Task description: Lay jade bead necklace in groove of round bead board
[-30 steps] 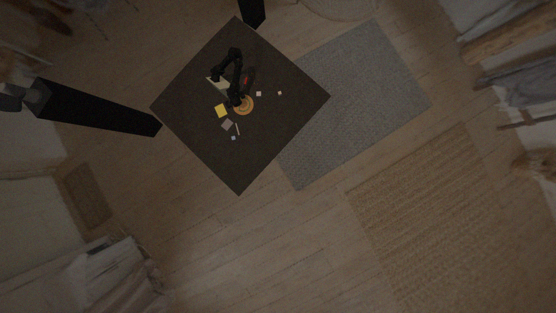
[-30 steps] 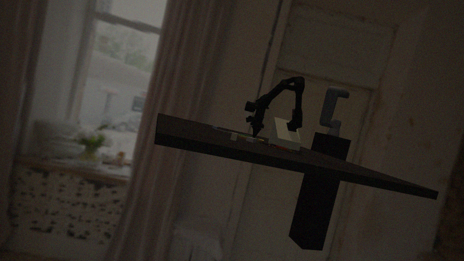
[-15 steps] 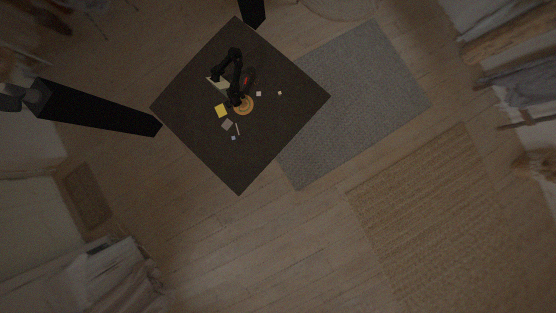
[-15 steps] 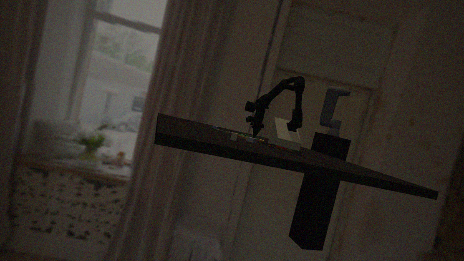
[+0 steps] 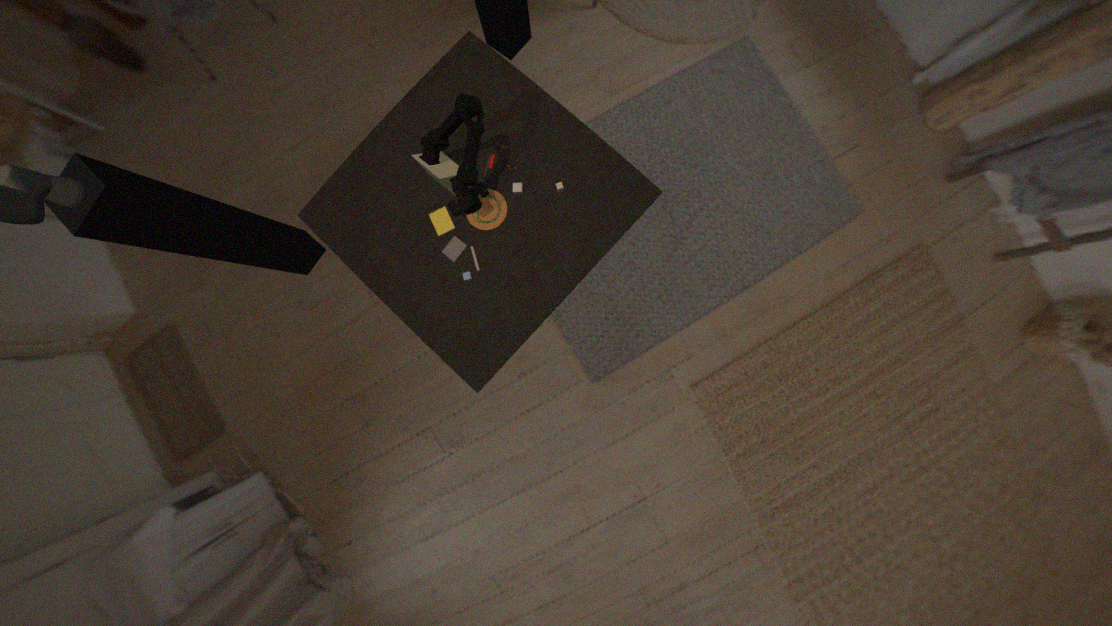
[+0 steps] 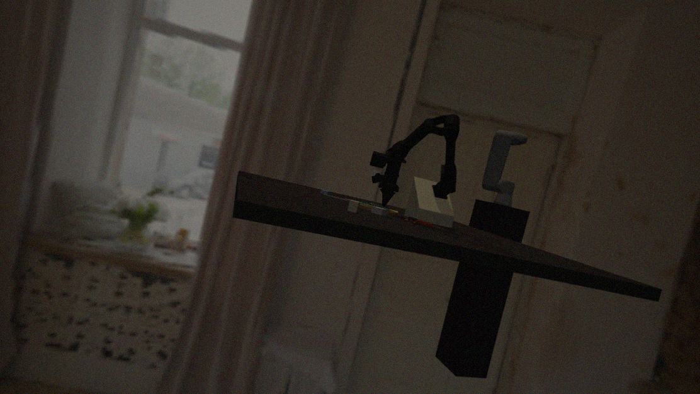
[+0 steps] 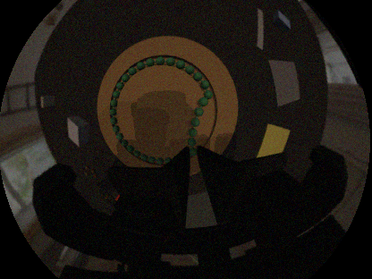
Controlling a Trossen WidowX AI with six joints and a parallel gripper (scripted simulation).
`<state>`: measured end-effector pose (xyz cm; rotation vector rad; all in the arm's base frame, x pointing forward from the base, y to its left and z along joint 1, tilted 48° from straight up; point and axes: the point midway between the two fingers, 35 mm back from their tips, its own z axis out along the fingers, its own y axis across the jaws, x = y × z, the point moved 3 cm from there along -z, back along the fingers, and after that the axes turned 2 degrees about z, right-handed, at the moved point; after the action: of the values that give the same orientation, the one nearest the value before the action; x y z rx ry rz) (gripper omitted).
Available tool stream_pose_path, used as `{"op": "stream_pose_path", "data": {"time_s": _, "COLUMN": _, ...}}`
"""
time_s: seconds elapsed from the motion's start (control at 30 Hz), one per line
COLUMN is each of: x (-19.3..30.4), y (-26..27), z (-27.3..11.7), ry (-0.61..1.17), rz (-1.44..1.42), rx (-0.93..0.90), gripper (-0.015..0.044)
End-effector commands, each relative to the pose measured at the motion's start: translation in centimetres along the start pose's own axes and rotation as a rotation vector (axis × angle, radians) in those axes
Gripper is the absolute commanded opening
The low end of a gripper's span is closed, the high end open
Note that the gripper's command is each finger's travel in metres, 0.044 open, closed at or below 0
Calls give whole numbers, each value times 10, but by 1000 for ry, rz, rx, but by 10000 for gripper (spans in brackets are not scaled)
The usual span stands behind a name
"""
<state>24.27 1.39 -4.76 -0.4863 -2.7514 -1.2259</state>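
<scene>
Around necklace (image 5: 488,223) (image 6: 366,204) (image 7: 195,122), jaws seemingly almost closed.

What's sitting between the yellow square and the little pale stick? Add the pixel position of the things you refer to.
A greyish-pink square (image 5: 454,248) (image 7: 285,82) lies between the yellow square (image 5: 441,220) (image 7: 274,140) and the pale stick (image 5: 474,258) (image 7: 260,29); the wrist view shows it best.

The round bead board (image 5: 487,227) (image 6: 391,214) (image 7: 167,45) is an orange-brown disc lying flat on the tabletop, left of centre in the top frame, with a dark circular groove inside its rim. The jade bead necklace (image 5: 487,223) (image 6: 366,204) (image 7: 170,62), a string of round green beads, lies over it. In the wrist frame its upper and left beads follow the groove, while the right side cuts inward, leaving the groove's right stretch bare; its lower-centre bead sits pinched between the hand's fingertips.
</scene>
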Motion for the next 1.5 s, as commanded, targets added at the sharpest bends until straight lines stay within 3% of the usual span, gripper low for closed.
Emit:
{"op": "stream_pose_path", "data": {"time_s": 0.0, "x": 2, "y": -7, "z": 1, "ry": 6, "rz": 2, "rx": 4, "gripper": 0}}
{"op": "stream_pose_path", "data": {"time_s": 0.5, "x": 2, "y": -7, "z": 8, "ry": 6, "rz": 2, "rx": 3, "gripper": 0}}
{"op": "stream_pose_path", "data": {"time_s": 1.07, "x": 1, "y": -6, "z": 4, "ry": 5, "rz": 1, "rx": 3, "gripper": 440}}
{"op": "stream_pose_path", "data": {"time_s": 1.47, "x": 1, "y": -6, "z": 1, "ry": 6, "rz": 2, "rx": 4, "gripper": 440}}
